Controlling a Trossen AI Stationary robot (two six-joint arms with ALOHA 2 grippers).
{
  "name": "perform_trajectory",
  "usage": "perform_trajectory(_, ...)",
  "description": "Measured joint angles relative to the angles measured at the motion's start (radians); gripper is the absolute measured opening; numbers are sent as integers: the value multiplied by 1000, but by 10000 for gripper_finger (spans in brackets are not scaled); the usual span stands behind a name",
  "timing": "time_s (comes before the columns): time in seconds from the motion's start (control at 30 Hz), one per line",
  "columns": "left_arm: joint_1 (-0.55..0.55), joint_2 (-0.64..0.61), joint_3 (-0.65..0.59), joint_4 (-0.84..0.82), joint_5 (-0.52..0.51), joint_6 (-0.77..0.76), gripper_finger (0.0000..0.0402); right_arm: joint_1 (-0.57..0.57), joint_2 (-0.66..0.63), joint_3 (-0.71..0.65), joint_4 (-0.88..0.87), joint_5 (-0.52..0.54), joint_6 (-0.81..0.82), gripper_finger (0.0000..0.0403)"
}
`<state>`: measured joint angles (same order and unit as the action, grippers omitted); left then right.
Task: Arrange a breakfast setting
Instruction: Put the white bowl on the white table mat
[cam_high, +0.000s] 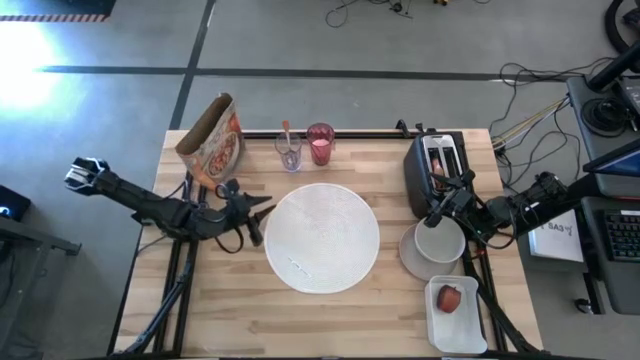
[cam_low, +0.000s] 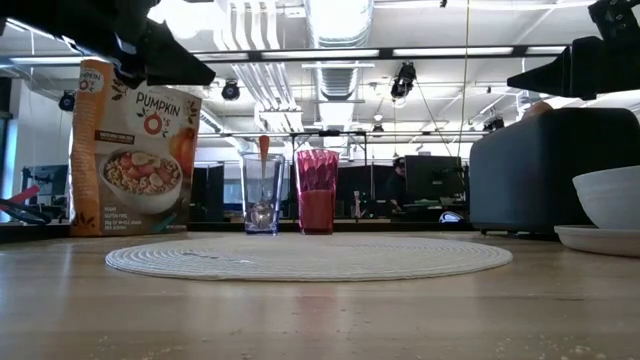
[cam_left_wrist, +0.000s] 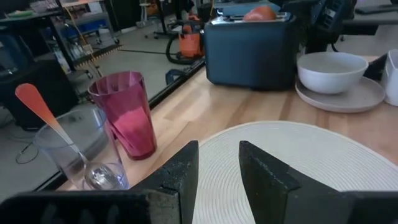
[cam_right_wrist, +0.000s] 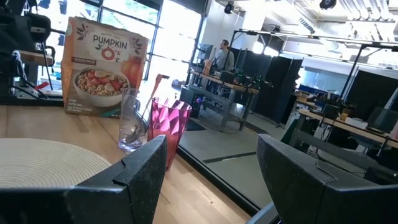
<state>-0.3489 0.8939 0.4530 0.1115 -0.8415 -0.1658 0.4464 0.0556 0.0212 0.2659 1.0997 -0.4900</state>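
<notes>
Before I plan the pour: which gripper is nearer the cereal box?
Left. The left gripper hovers just in front of the cereal box, by the round mat's edge. The right gripper is across the table, beside the toaster.

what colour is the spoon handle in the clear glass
Orange: the spoon handle shows best in the left wrist view, standing in the clear glass.

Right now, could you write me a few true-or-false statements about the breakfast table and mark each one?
1. The red apple lies in the white rectangular tray. True.
2. The orange-handled spoon stands in the pink tumbler. False: it stands in the clear glass beside it.
3. A white bowl sits on a small plate near the black toaster. True.
4. The cereal box lies flat. False: it stands upright.
5. The right gripper holds the bowl. False: it is open and empty.
</notes>
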Motion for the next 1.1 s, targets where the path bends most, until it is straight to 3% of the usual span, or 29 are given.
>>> perform_trajectory(0.57,-44,2,-5,7,32,-33,100,0,0,0,0,0,0,238)
perform_trajectory(0.7,-44,2,-5,7,189,-34,100,0,0,0,0,0,7,238)
perform_trajectory(0.83,-44,2,-5,8,348,-35,100,0,0,0,1,-8,162,238)
perform_trajectory(0.93,-44,2,2,6,362,-60,100,0,0,0,4,-3,246,238)
perform_trajectory(1.1,-27,2,4,3,348,-100,100,0,0,0,6,0,256,238)
